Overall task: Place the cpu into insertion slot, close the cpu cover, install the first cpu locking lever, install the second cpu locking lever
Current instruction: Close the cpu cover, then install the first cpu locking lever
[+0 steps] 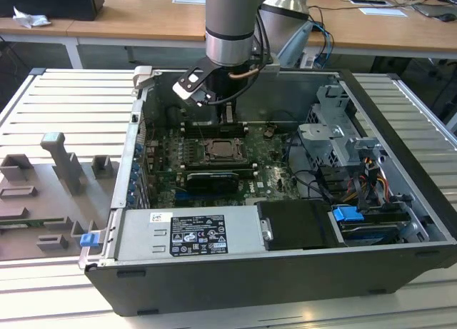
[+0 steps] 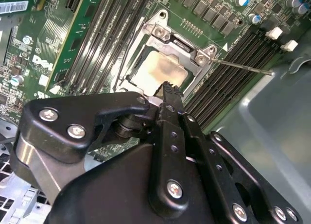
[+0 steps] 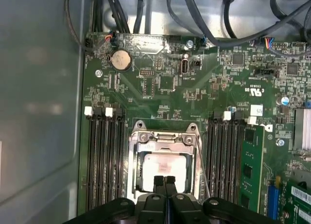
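cpu sits in the insertion slot, cpu cover looks down over it, claw clenched empty at the cover's edge; I'd press square on the metal frame, not the chip, and stay clear of the unlatched locking lever.

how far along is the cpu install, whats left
Done: the cpu sits in the insertion slot, and the cpu cover looks folded down around it. In hand: the gripper is shut, holds nothing, and hovers at the cover's edge. Left: one locking lever angles away from the socket, apparently unlatched; I cannot tell about the other lever.
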Motion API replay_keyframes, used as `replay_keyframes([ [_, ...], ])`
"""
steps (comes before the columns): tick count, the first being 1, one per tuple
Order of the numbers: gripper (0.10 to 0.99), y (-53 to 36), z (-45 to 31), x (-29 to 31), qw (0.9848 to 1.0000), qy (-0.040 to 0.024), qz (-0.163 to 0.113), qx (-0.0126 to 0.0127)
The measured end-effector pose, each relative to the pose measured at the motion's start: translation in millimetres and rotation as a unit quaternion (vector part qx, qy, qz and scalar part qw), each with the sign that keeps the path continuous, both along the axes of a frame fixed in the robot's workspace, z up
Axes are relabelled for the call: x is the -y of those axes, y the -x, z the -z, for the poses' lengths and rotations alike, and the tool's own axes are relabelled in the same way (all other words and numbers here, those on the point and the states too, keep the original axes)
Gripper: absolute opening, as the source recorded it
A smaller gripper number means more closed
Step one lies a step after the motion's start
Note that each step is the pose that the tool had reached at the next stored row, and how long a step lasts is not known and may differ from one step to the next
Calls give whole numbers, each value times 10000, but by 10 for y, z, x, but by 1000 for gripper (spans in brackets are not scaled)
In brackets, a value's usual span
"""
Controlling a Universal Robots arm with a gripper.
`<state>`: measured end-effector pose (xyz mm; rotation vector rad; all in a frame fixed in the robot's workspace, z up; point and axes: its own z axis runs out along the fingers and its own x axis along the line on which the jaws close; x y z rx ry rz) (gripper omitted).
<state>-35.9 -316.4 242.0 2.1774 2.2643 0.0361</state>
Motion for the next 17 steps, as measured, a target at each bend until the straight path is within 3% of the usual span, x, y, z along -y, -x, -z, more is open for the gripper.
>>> replay_keyframes([
  [13,106,33,-13,0,10000,1,0,0],
  [17,106,32,-69,0,10000,0,0,0],
])
